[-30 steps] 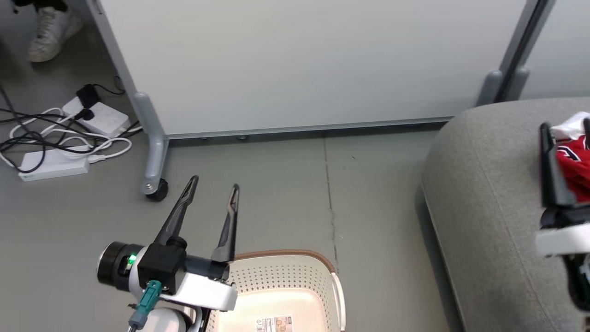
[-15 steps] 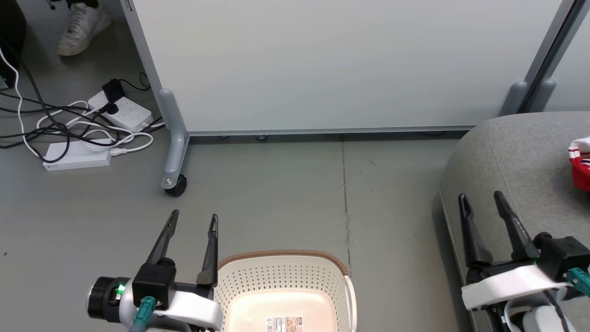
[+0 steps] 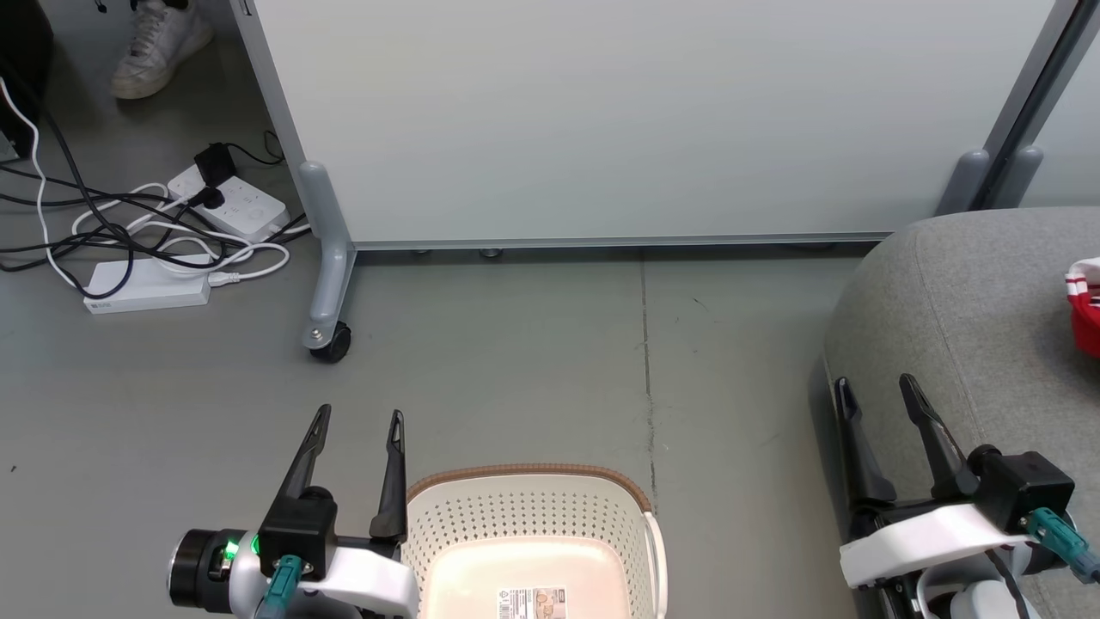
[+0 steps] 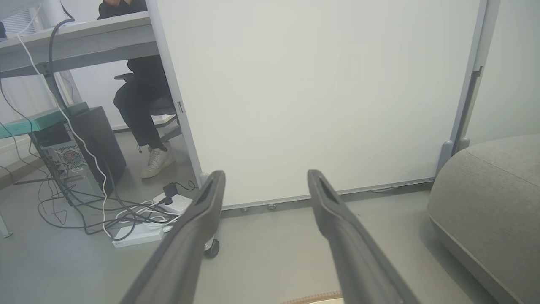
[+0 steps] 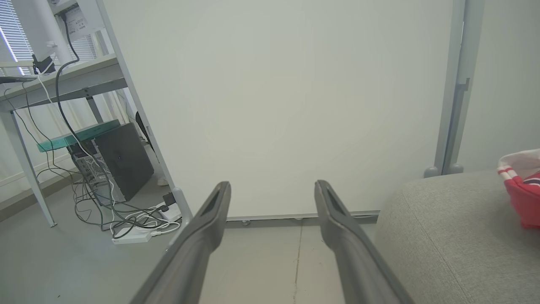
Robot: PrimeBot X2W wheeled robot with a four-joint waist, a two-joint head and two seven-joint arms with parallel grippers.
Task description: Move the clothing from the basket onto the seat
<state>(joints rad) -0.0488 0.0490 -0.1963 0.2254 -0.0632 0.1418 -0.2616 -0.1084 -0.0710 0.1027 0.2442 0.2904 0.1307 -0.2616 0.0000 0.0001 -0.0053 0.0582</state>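
- My right gripper (image 3: 873, 383): fingers spread wide, at the left edge of the large grey fabric seat (image 3: 945, 292).
- Soft red-and-white clothing (image 3: 1084, 314): lies on the seat, well apart to that gripper's right.
- My left gripper (image 3: 360, 413): spread wide, just beside the cream perforated plastic basket (image 3: 533, 474).

Left gripper (image 3: 360, 415) sits low on the robot's left, its two dark fingers (image 3: 392, 481) spread apart and pointing forward, with a green light (image 3: 229, 550) lit on the wrist. Right gripper (image 3: 873, 383) sits low on the right, fingers parted about as wide and leaning slightly left. Both white wrist housings are roughly level.
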